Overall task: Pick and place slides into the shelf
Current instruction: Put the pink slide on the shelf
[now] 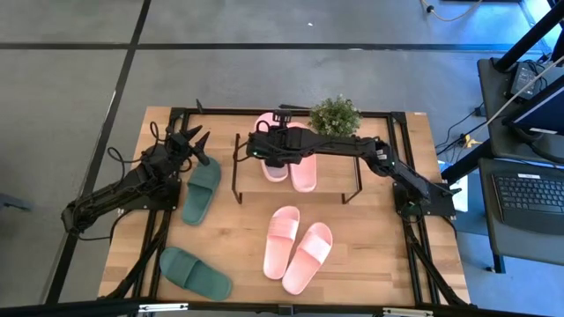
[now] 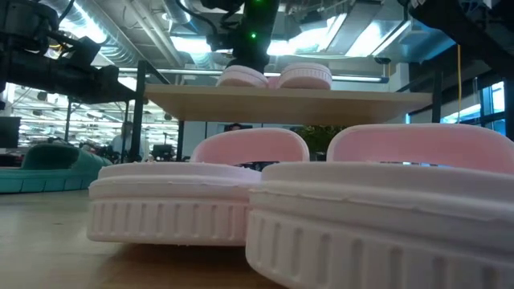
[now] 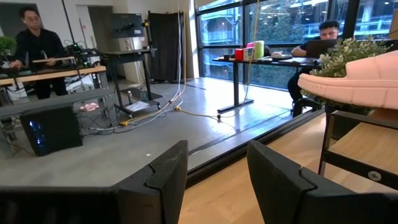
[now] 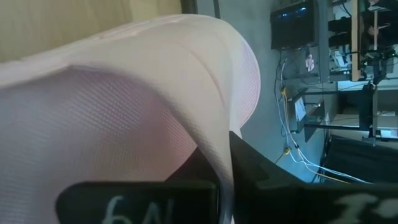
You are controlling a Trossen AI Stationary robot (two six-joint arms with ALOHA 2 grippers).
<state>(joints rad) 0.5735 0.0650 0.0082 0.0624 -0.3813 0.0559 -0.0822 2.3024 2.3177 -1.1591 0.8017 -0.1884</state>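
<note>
Two light pink slides [image 1: 302, 165] [image 2: 303, 76] lie side by side on the shelf's wood top board [image 1: 335, 176] [image 2: 281, 96]. My right gripper [image 1: 268, 151] [image 2: 249, 50] hangs over the left one [image 2: 241, 76], shut on it. Another pink pair [image 1: 282, 239] [image 1: 308, 257] lies sole down on the table in front of the shelf. Two dark green slides [image 1: 203, 189] [image 1: 196, 273] lie at the table's left. My left gripper [image 1: 199, 141] [image 3: 214, 180] waits open at the left, touching nothing. My right gripper pinches the pink slide's wide strap at its edge [image 4: 214, 155] between its two fingers [image 4: 261, 180]. The fingers slant down at it from above and from the table's right. The slide sits level, sole down, at the shelf's top board.
A small potted plant [image 1: 335, 114] stands at the shelf's far right corner. The shelf's thin black legs [image 1: 234, 172] stand on the table. Bare wood shows on the shelf's right half and along the table's right side. People sit at desks in the room beyond.
</note>
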